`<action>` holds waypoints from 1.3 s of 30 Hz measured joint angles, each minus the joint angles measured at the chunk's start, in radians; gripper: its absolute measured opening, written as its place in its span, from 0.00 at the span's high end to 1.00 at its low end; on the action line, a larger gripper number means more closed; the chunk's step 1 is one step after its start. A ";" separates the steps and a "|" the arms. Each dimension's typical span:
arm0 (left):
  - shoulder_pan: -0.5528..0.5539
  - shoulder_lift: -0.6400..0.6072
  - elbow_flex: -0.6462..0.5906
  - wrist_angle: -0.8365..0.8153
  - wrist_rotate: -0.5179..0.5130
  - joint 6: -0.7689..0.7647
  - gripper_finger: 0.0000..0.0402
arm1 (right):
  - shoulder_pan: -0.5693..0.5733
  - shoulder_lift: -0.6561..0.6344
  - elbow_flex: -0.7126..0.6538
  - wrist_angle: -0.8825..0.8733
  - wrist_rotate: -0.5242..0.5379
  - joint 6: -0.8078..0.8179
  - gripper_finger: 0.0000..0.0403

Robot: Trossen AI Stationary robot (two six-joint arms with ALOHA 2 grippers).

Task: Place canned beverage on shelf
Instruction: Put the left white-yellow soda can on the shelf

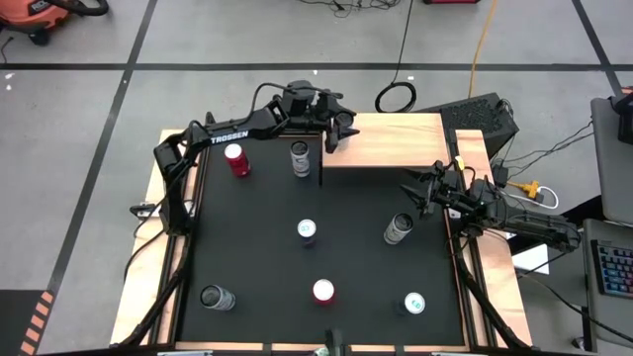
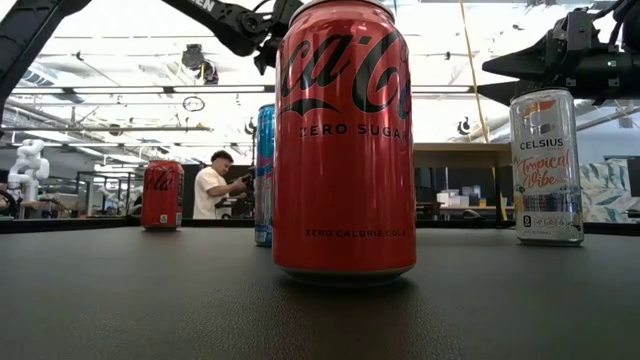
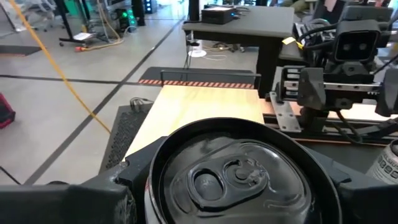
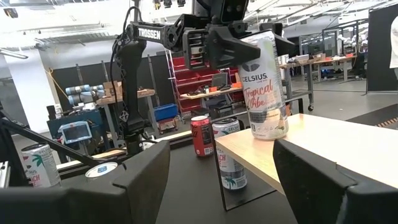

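You get even, bright overhead light on the matte black table (image 1: 326, 257) with only faint shadows beside the cans, while at table height the white ceiling lights (image 2: 110, 75) blow out the background, and the dark-topped aluminium can (image 3: 233, 180) filling your left wrist view looks soft and close.

1. Around your table you see grey concrete floor (image 1: 89, 109) crossed by dark tape lines (image 1: 297, 66).
2. At 1 o'clock, a yellow cable (image 1: 482, 40) trails away.
3. At 3 o'clock sits a keyboard (image 1: 614, 269).
4. Ceiling lights (image 2: 120, 45) glow overhead.
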 joint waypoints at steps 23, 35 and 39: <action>0.057 -0.001 0.000 0.011 0.223 -0.026 0.25 | 0.000 0.000 0.000 0.000 0.000 0.000 0.33; 0.064 -0.005 -0.001 0.075 0.208 -0.093 0.08 | 0.000 0.000 0.000 0.000 0.000 0.000 0.33; 0.064 -0.006 0.000 0.135 0.202 -0.131 0.08 | 0.000 0.000 0.000 0.000 0.000 0.000 0.33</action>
